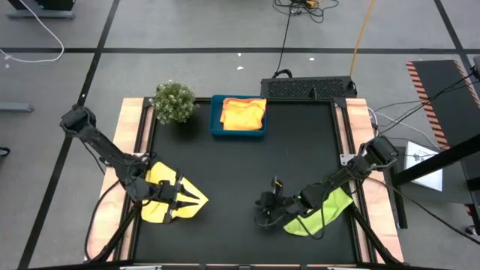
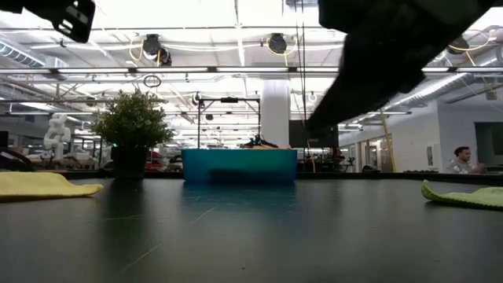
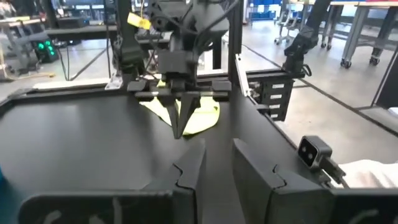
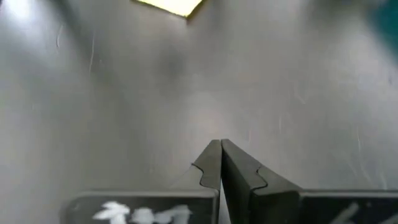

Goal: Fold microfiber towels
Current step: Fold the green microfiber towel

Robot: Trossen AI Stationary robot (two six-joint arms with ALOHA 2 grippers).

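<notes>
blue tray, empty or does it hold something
Holds something: the high view shows the blue tray with an orange-yellow towel lying inside it.

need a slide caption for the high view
Two arms rest over a yellow towel and a lime green towel; more towels fill the blue tray.

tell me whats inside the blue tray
The blue tray holds folded towels, orange-yellow with a yellow patch on top. How many are stacked, and anything beneath them, is covered.

Two dark, slender jointed arms, black cables trailing; matte black notched fingers (image 4: 233, 171), white lettering on wrist housing.
</notes>
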